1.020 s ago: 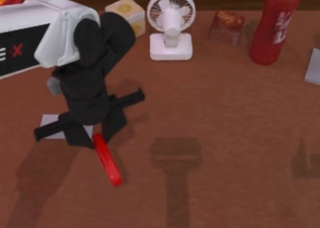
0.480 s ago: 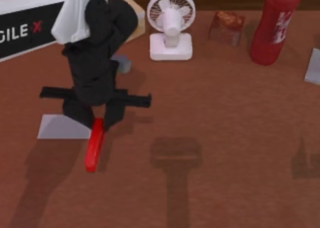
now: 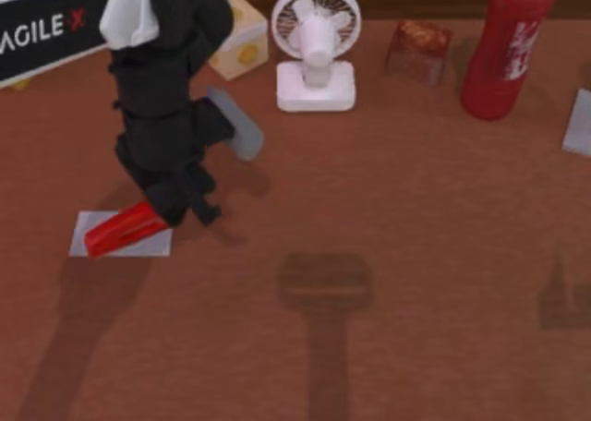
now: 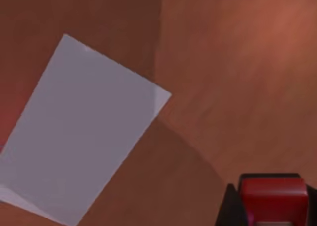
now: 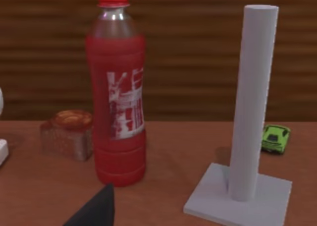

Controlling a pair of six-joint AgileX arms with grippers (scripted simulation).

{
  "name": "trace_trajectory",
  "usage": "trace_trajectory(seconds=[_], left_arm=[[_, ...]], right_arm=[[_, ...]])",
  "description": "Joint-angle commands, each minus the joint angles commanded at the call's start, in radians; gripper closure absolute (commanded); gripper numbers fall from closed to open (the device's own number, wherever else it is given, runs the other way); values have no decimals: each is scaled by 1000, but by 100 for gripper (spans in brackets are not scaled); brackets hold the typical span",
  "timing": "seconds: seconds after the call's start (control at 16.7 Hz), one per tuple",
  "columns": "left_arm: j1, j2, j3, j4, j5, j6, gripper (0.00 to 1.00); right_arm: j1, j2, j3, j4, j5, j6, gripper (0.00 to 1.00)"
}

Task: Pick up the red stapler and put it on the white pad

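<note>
My left arm reaches down from the tabletop's far left, its hand (image 3: 164, 209) clamped on one end of the red stapler (image 3: 122, 228); the stapler slants over the white pad (image 3: 138, 246) near the left edge; my right arm is out of the top view.

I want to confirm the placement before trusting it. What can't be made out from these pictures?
- Top view: the left gripper covers one end of the red stapler; whether the stapler touches the white pad is unclear.
- Left wrist view: the stapler is cut off by the edge.
- Right gripper: only a dark tip shows in its wrist view.
</note>
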Motion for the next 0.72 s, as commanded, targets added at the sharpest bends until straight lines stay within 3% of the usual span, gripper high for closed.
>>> trace_trajectory(seconds=[0.18,0.36,0.54,0.72], left_arm=[[30,20,49,-8,0,302,100],[57,18,84,0,1,512,100],[74,7,105,12,2,628,100],[78,3,109,16,2,653,100]], right_arm=[[0,0,0,0,0,0,0],[0,0,0,0,0,0,0],[0,0,0,0,0,0,0],[0,0,0,0,0,0,0]])
